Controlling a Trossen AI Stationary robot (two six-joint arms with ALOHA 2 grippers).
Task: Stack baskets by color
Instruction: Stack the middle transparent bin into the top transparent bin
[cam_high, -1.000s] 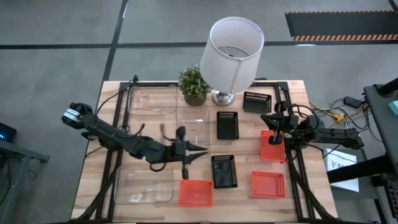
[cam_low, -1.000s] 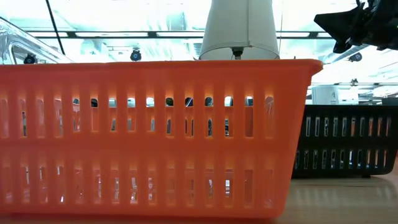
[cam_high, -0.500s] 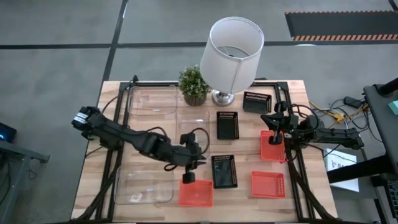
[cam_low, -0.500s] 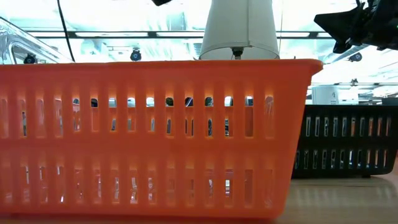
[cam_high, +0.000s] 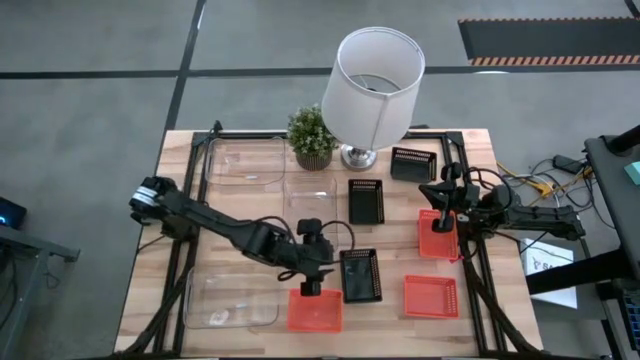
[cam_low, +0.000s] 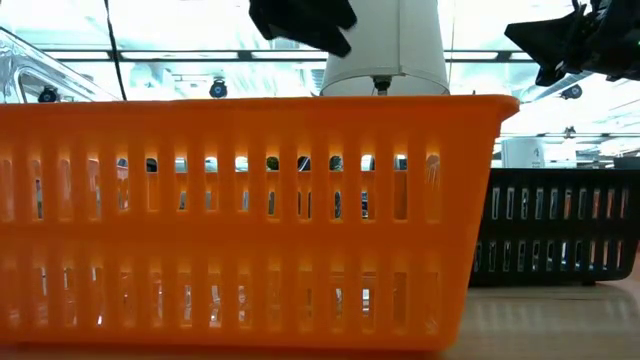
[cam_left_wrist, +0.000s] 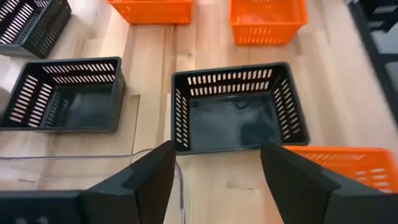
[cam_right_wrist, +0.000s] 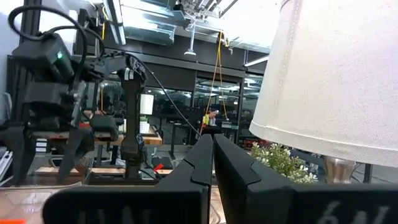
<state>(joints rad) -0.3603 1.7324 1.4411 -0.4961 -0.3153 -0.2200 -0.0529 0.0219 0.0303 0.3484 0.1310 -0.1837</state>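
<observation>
We see a wooden table (cam_high: 150, 300) from above, and the biggest thing on it is the white-shaded lamp (cam_high: 373, 85) at the far edge, with a small potted plant (cam_high: 311, 137) just beside it.

Next in size are three clear bins: one (cam_high: 244, 161) at the far left, one (cam_high: 309, 205) near the middle and one (cam_high: 232, 298) at the near left.

The left arm reaches across the table, and the left gripper (cam_high: 308, 287) hangs over the far edge of the near orange basket (cam_high: 315, 311), just beside a black basket (cam_high: 360, 275). Its fingers (cam_left_wrist: 149, 180) stand wide apart and hold nothing; in the left wrist view that black basket (cam_left_wrist: 239, 107) lies between and beyond them.

The right gripper (cam_high: 438, 226) sits at the table's right side above an orange basket (cam_high: 437, 234). Its fingers (cam_right_wrist: 199, 163) are pressed together with nothing between them.

The small baskets all lie singly, none stacked. Three are orange: the near one, the one under the right gripper, and a third (cam_high: 431, 296) at the near right. Three are black: the one beside the left gripper, one (cam_high: 366, 201) in the middle and one (cam_high: 413, 164) at the far right by the lamp's base.

In the low view the near orange basket (cam_low: 250, 220) fills most of the picture, with a black one (cam_low: 555, 235) behind it to the right
</observation>
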